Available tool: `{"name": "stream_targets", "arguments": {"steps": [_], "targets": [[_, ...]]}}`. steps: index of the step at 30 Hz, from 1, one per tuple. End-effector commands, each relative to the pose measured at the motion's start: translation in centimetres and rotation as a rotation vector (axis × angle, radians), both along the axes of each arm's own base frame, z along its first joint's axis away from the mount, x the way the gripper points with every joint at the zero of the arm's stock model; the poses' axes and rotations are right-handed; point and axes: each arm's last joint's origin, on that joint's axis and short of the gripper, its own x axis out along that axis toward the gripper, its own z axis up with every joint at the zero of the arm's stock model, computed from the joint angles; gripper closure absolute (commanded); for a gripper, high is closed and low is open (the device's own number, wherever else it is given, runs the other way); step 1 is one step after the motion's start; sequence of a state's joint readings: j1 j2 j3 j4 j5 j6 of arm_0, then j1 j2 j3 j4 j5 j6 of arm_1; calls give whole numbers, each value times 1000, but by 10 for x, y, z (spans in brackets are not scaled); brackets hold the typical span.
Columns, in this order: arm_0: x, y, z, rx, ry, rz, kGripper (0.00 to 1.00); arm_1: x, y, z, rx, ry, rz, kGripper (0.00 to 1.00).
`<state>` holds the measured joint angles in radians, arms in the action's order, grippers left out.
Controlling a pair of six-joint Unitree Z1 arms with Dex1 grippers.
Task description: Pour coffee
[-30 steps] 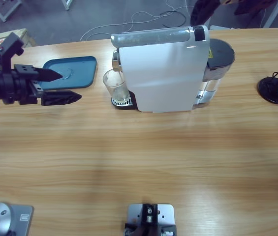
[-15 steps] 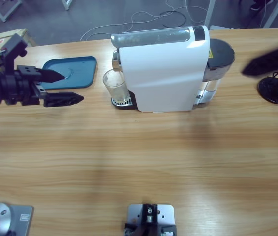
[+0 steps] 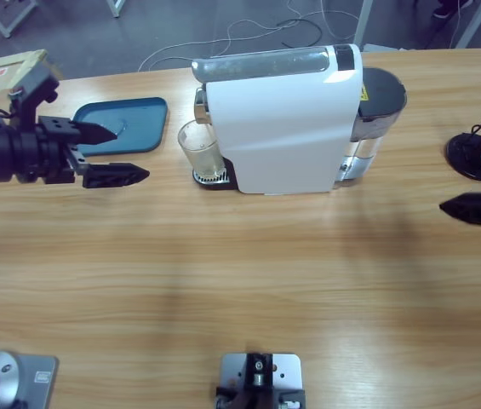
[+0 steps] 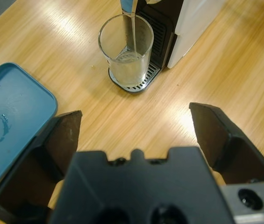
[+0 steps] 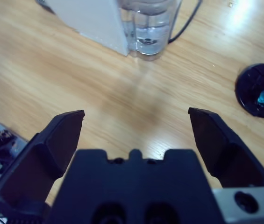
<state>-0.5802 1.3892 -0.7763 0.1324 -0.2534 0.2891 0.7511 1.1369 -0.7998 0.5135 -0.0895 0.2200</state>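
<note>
Clear liquid sits in fragile, slippery glass point(image 3: 199, 147) at machine's point(image 3: 283, 119) nine o'clock; I'd grip mid-wall. Left gripper point(image 3: 111, 153) and right gripper point(image 5: 134, 128) gape empty.

Robot lab or test room — not a home kitchen.
A long wooden table point(image 3: 240, 273) stands on a grey floor point(image 3: 138, 25) with loose cables point(image 3: 266, 34) trailing behind it — a white coffee machine point(image 3: 278, 119) on top.

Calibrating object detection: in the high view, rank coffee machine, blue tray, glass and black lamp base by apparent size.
1. coffee machine
2. blue tray
3/4. black lamp base and glass look about alike; not ranking those two.
</note>
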Motion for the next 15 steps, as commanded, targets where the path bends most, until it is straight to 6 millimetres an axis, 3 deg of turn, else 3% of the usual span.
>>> {"name": "stream_targets", "arguments": {"steps": [1, 15], "targets": [[1, -3, -5, 26, 10, -16, 0, -16, -9, -13, 5, -34, 113, 0], [-4, -1, -5, 21, 6, -22, 0, -18, -10, -12, 10, -48, 149, 0]]}}
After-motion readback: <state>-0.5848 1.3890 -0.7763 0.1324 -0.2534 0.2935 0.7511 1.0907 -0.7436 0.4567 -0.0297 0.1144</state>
